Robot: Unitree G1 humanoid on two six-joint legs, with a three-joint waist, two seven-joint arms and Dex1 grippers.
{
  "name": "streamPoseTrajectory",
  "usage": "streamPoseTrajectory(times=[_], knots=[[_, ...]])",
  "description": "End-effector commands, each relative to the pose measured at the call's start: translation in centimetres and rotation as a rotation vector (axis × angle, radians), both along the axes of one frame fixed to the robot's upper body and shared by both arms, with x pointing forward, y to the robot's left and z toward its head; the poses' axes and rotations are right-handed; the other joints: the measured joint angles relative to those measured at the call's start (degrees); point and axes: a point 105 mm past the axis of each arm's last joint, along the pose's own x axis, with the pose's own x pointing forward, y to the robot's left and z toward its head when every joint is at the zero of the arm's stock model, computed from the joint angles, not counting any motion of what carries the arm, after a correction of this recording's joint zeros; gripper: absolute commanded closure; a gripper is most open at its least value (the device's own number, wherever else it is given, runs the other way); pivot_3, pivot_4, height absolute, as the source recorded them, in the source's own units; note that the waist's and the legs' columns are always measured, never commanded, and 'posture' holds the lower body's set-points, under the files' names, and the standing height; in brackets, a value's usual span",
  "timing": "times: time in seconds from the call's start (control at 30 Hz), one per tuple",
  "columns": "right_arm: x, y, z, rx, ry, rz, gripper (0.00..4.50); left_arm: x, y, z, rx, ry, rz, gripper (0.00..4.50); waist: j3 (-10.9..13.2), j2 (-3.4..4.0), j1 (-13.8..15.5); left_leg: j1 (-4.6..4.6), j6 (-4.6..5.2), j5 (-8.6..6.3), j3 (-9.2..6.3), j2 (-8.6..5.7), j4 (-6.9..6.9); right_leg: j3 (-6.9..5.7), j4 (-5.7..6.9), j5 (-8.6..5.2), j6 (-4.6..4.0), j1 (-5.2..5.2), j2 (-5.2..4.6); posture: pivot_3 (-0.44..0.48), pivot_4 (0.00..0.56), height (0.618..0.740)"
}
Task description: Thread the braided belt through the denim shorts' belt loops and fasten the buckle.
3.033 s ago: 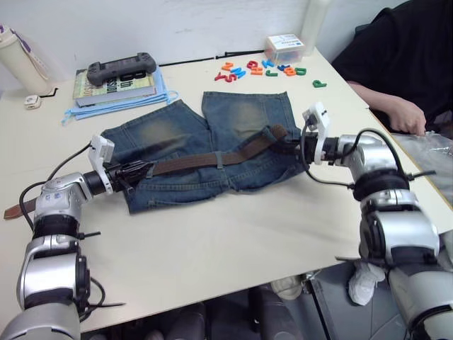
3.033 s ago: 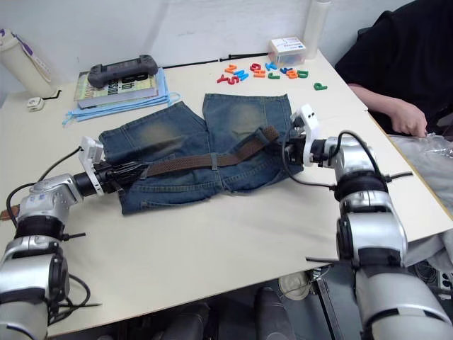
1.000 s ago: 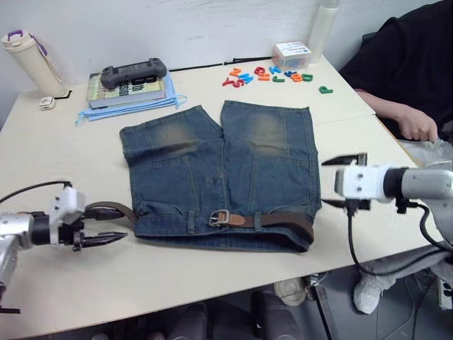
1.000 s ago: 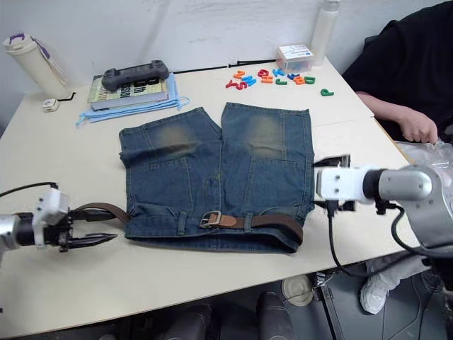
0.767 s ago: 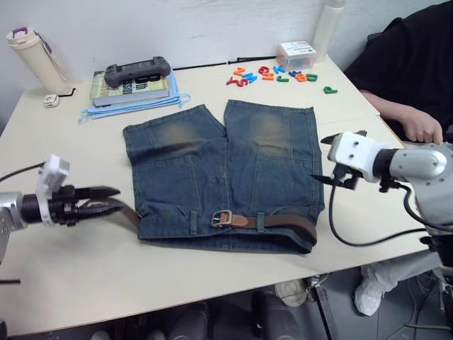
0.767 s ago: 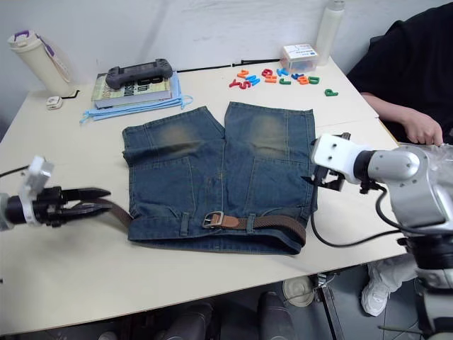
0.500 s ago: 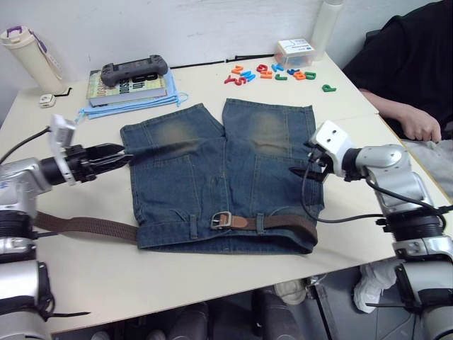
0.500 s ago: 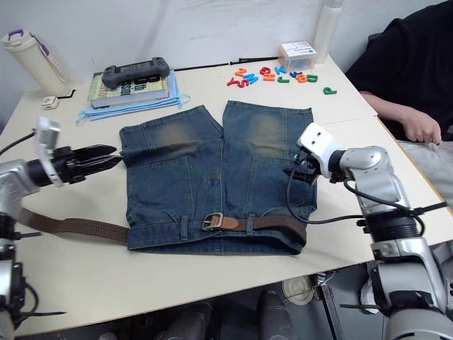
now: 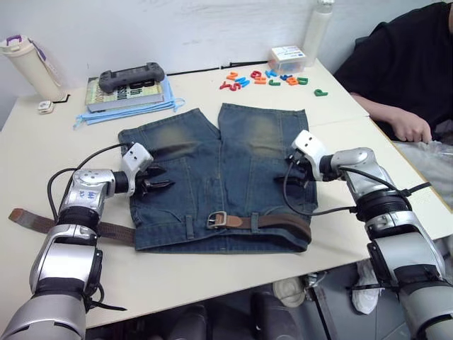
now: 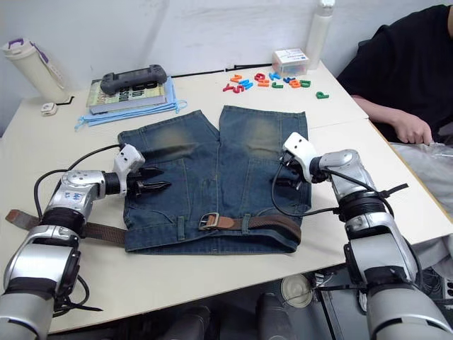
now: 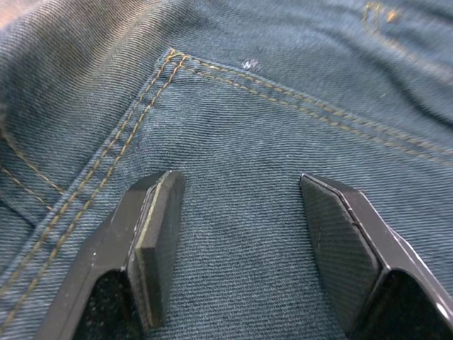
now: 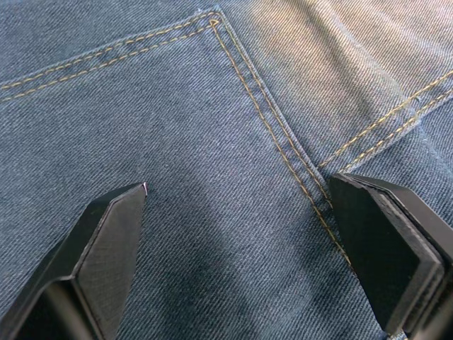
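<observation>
Fingers [image 11: 159,234] of both arms spread, hovering over denim shorts [image 9: 233,149].

The denim shorts [image 9: 219,170] are faded blue with yellowish worn patches on both legs and yellow-orange stitching. The braided belt [image 9: 272,222] is dark brown, with a tan end piece at the silver buckle [image 9: 216,219]. The toy letters [image 9: 263,76] are red, blue, orange and green, possibly plastic.
</observation>
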Motion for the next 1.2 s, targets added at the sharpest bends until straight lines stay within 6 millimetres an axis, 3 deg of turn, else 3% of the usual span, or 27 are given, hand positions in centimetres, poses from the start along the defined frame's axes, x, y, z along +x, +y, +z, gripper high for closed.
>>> streamPoseTrajectory(times=[0.03,0.17,0.23,0.37,0.53,0.67,0.93,1.03,1.2], knots=[[-0.4,-1.3,-2.3,-0.069,0.074,-0.043,1.83,-1.7,2.3,-3.6,0.109,0.130,0.042,2.67,-0.28,0.09,-0.06,0.01,0.00,0.00,0.01,0.01,-0.01,0.04,0.01,0.00,0.00,0.00,0.00,0.000,0.150,0.731],[-0.4,-1.0,-2.4,-0.071,0.077,-0.035,3.72,-1.8,2.2,-3.6,0.083,0.141,0.037,4.39,-0.53,0.13,-0.02,0.02,0.02,-0.01,0.01,-0.01,-0.01,0.08,0.02,0.00,0.00,0.00,-0.01,0.000,0.150,0.731],[-0.4,-0.8,-2.4,-0.085,0.067,-0.024,4.48,-1.9,2.3,-3.6,0.084,0.139,0.038,4.50,-0.55,0.14,-0.02,0.01,0.02,-0.01,0.01,-0.02,-0.01,0.09,0.01,0.00,0.00,0.00,-0.02,0.000,0.150,0.731],[0.2,-0.1,-2.3,-0.129,0.010,-0.008,4.48,-2.0,3.3,-3.8,0.087,0.132,0.077,4.50,-0.62,0.12,-0.20,0.02,0.03,-0.02,0.01,-0.01,-0.01,0.11,0.01,0.00,0.00,-0.01,-0.02,0.000,0.150,0.731],[1.4,2.3,-2.2,-0.184,-0.089,0.018,4.48,-3.5,6.3,-4.6,0.089,0.149,0.172,4.50,-0.77,0.00,-1.41,0.30,-0.01,-0.03,0.01,0.00,-0.10,0.33,0.12,0.00,-0.01,0.04,-0.01,0.000,0.150,0.731],[2.2,4.4,-1.9,-0.188,-0.143,0.018,4.48,-5.5,9.3,-5.8,0.105,0.186,0.270,4.50,-0.78,-0.01,-2.94,1.70,-0.04,-0.10,-0.02,0.00,-1.04,0.72,0.06,-0.05,-0.10,0.76,0.17,0.000,0.150,0.731],[2.4,8.5,-2.2,-0.192,-0.183,0.090,4.48,-9.0,13.9,-6.6,0.116,0.224,0.406,4.50,-0.87,0.14,-4.97,3.03,-0.27,-0.63,-0.59,0.03,-1.67,1.96,0.32,-0.22,-0.41,0.82,1.22,0.000,0.150,0.731],[2.4,10.4,-1.9,-0.197,-0.218,0.121,4.48,-10.5,15.7,-6.8,0.133,0.244,0.467,4.50,-0.89,0.16,-5.88,3.15,-0.40,-0.69,-0.64,0.08,-1.85,2.43,0.46,-0.26,-0.49,0.59,1.58,0.000,0.150,0.731],[1.8,13.8,-1.6,-0.208,-0.254,0.201,4.48,-12.4,16.2,-7.4,0.099,0.283,0.454,4.50,-1.07,0.44,-7.46,3.20,-0.66,-0.96,-0.74,0.11,-1.93,3.22,0.95,-0.30,-0.65,-0.14,2.12,0.000,0.150,0.731]])
